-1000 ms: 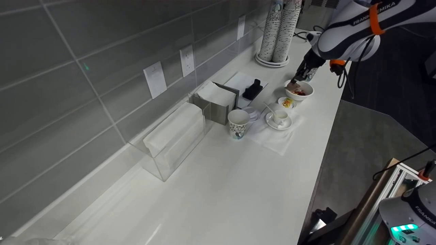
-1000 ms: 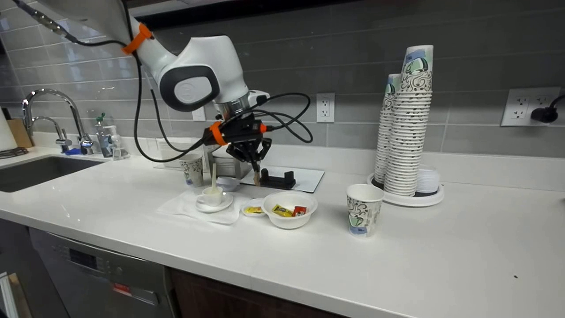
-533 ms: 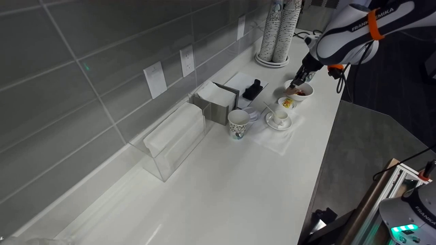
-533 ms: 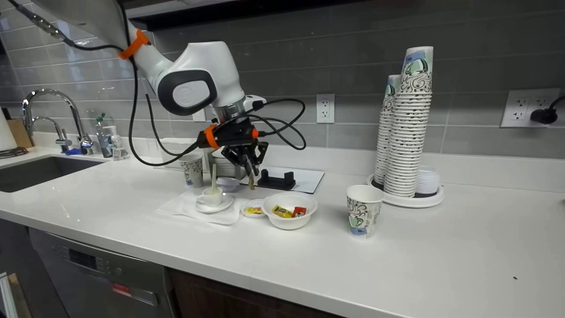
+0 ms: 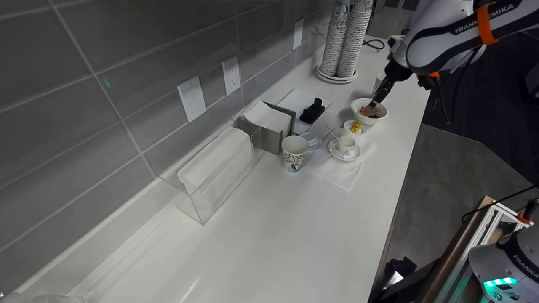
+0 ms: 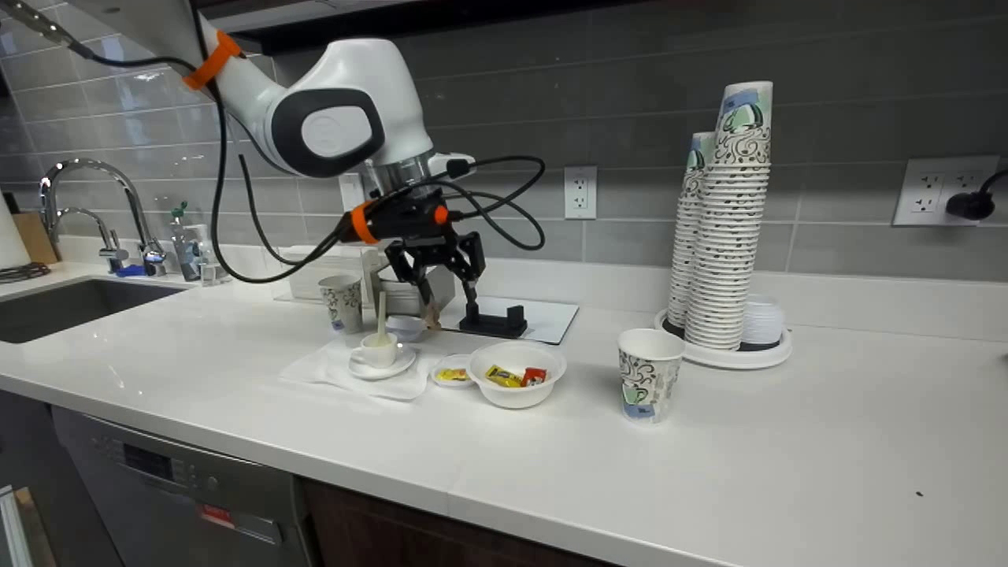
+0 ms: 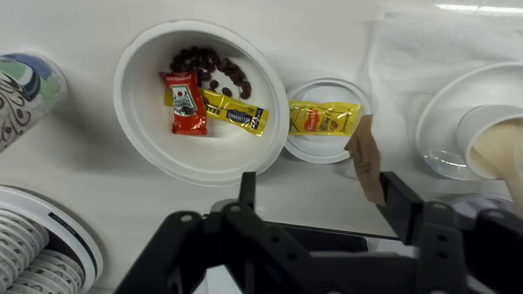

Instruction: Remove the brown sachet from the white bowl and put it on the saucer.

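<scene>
The brown sachet (image 7: 365, 161) clings by its lower end to the inner face of a single finger (image 7: 402, 208) of my gripper (image 7: 317, 181) in the wrist view. The opposite finger stands well apart, and the jaws are open. In an exterior view the sachet (image 6: 433, 316) dangles from the finger on the sink side, behind the small dishes. The white bowl (image 7: 222, 157) holds a red packet, a yellow packet and dark beans. Under a small cup (image 6: 379, 351) lies the saucer (image 6: 404, 362), beside the sachet's finger in the wrist view and partly cut off there.
Between bowl and saucer is a small white dish (image 7: 325, 151) with a yellow packet (image 7: 325, 118). A black holder (image 6: 494, 324) sits on a board behind. A paper cup (image 6: 650, 374) and tall cup stacks (image 6: 728, 252) stand past the bowl. A napkin (image 6: 315, 366) lies under the saucer.
The jaws were together around the sachet; they have since spread apart, leaving it on one finger. The gripper has risen slightly. Bowl, dish and saucer have not moved.
</scene>
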Action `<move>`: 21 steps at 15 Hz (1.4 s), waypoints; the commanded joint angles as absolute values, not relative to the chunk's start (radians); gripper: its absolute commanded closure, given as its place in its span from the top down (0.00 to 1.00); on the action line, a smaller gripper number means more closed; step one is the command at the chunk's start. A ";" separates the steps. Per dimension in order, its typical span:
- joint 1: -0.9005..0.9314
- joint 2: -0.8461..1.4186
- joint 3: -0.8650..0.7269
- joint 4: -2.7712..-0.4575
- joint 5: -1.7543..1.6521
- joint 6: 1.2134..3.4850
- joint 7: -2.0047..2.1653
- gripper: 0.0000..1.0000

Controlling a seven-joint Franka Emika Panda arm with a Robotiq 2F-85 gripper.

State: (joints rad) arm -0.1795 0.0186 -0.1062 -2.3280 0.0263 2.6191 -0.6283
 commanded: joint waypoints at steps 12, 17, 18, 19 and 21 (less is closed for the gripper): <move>-0.165 -0.057 -0.132 -2.338 0.050 2.442 -0.563 1.00; -0.171 -0.206 -0.153 -2.377 0.019 2.215 -0.526 1.00; -0.173 -0.247 -0.161 -2.391 0.016 2.197 -0.519 1.00; -0.179 -0.291 -0.167 -2.410 -0.009 2.204 -0.480 1.00; -0.189 -0.365 -0.185 -2.442 -0.030 2.242 -0.443 1.00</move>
